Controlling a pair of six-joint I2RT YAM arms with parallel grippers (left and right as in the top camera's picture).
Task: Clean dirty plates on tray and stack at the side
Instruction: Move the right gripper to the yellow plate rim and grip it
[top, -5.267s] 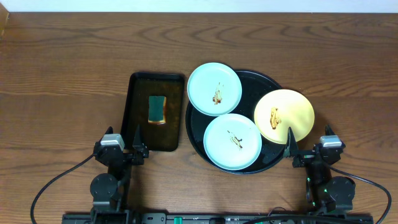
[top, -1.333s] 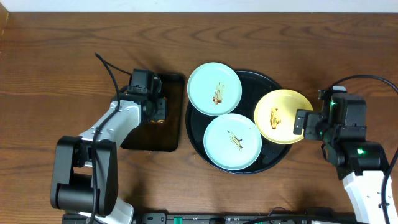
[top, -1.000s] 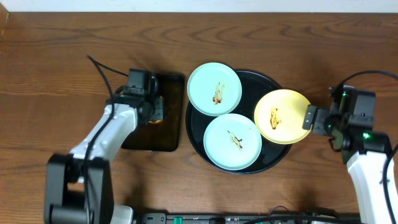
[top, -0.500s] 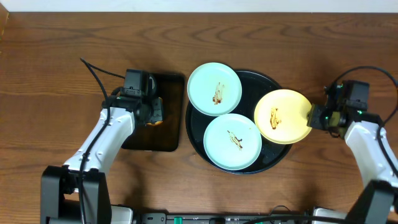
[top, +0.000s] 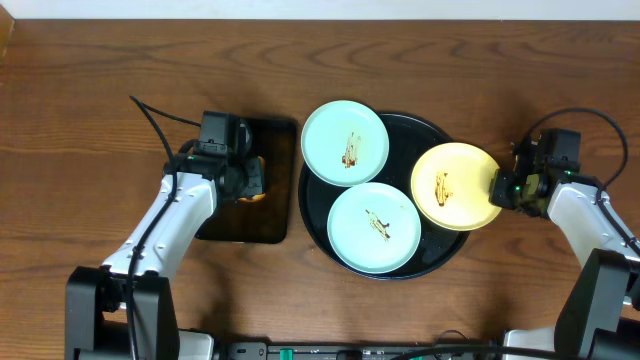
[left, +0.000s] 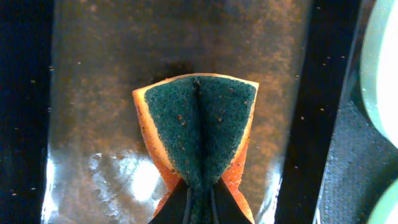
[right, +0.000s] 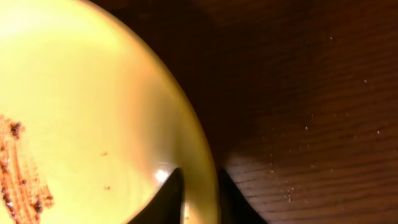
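Three plates with brown smears lie on the round black tray (top: 425, 133): two mint-blue plates (top: 345, 142) (top: 374, 227) and a yellow plate (top: 456, 187) that overhangs the tray's right rim. My right gripper (top: 503, 188) (right: 200, 198) is closing on the yellow plate (right: 93, 112), one finger on its top face and one outside its right rim. My left gripper (top: 243, 178) (left: 198, 208) is shut on a green-and-orange sponge (left: 198, 130), which is folded between the fingers over the small rectangular tray (top: 225, 222).
The rectangular tray's floor (left: 93, 93) looks wet and glossy. Part of a mint-blue plate (left: 384, 62) shows at the right edge of the left wrist view. Bare wooden table (top: 560, 90) lies to the right of the round tray and behind it.
My right gripper's jaws are closing on the yellow plate's right rim, and the plate has shifted slightly right. The left gripper has come down and shut on the sponge.
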